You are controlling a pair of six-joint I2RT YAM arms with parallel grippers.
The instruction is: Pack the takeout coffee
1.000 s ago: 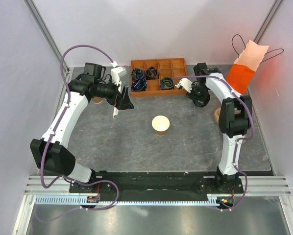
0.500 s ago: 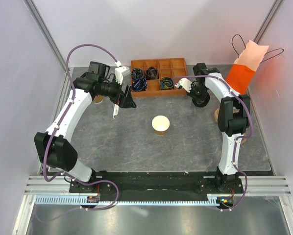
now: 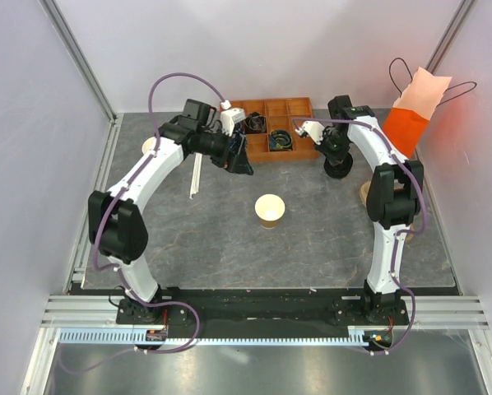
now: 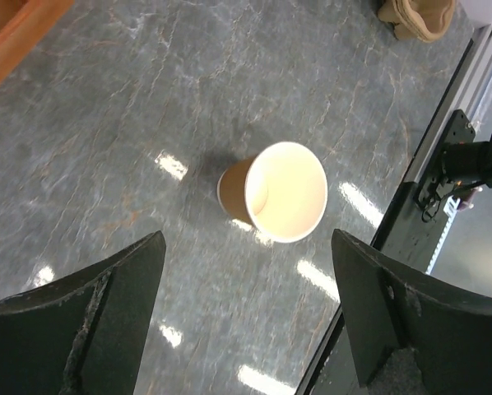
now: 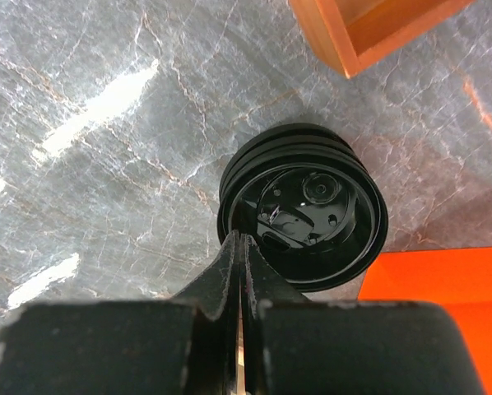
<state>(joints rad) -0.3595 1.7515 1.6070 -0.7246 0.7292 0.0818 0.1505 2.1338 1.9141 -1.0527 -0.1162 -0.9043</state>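
A lidless tan paper cup (image 3: 270,210) stands upright at the table's middle; the left wrist view shows it open and empty (image 4: 283,191). No cup with a lid is in view. My left gripper (image 3: 242,164) is open and empty, above the table up-left of the cup (image 4: 246,317). A stack of black lids (image 3: 342,170) sits near the tray's right end. My right gripper (image 3: 336,158) is shut, its tips (image 5: 240,239) pinched at the left rim of the top lid (image 5: 312,210), one finger inside and one outside.
A wooden compartment tray (image 3: 289,107) with dark items stands at the back. An orange paper bag (image 3: 409,119) stands at the back right. A tan cup stack (image 3: 150,146) is at the left, a white stick (image 3: 196,177) beside it, and tan items (image 3: 364,194) at the right.
My left arm has swung right, from the left cup stack to near the tray's front edge, gripper still open. My right gripper shifted slightly back over the lid stack.
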